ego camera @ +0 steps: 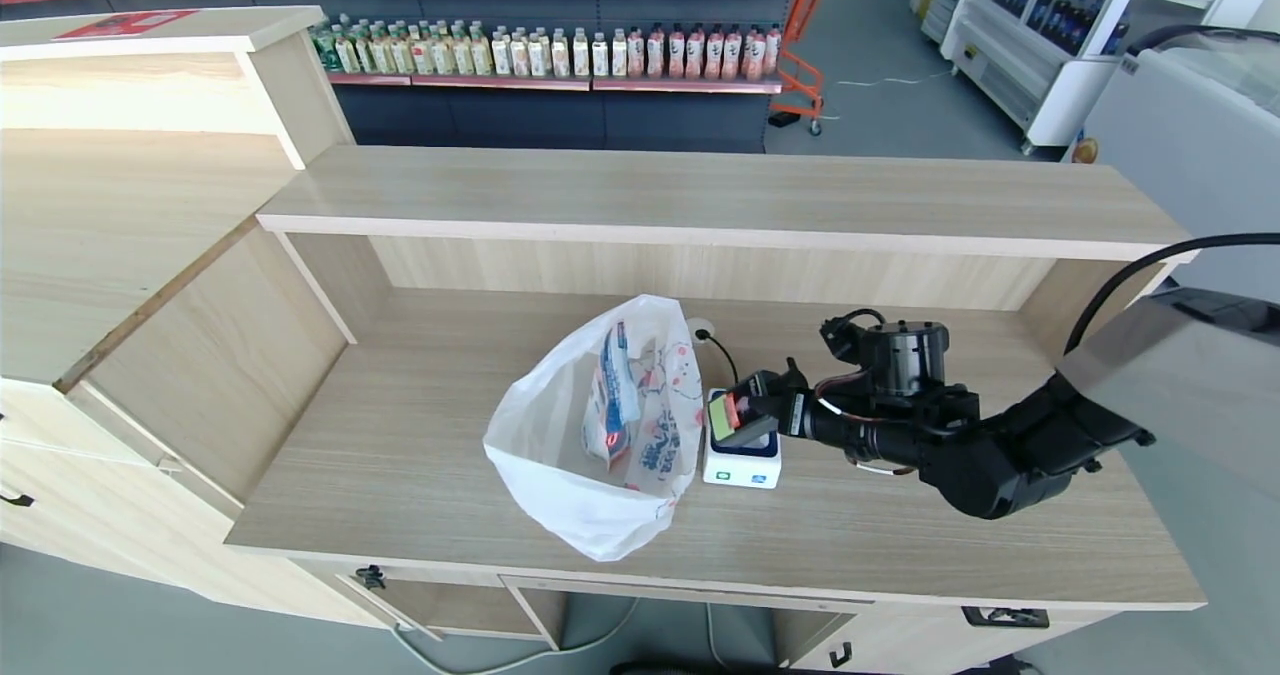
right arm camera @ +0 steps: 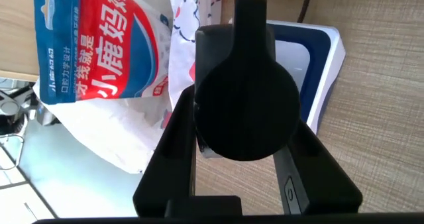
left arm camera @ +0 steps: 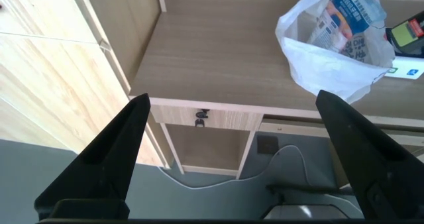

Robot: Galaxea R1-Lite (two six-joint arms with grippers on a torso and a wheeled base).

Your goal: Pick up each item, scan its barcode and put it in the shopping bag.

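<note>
Above the scanner [ego camera: 741, 473], right claw [ego camera: 755, 410] grips an item [ego camera: 726, 417].

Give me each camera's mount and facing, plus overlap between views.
Head view: on the head, facing forward and down at the counter; shows the right arm, right gripper shut on a small item over the scanner, beside the shopping bag.
Left wrist view: on the left wrist, in front of the counter, facing its front edge and the floor; left gripper with open fingers frames it.
Right wrist view: on the right wrist, facing along its fingers to item, scanner, bag.
Shared: all three show bag and scanner.
</note>
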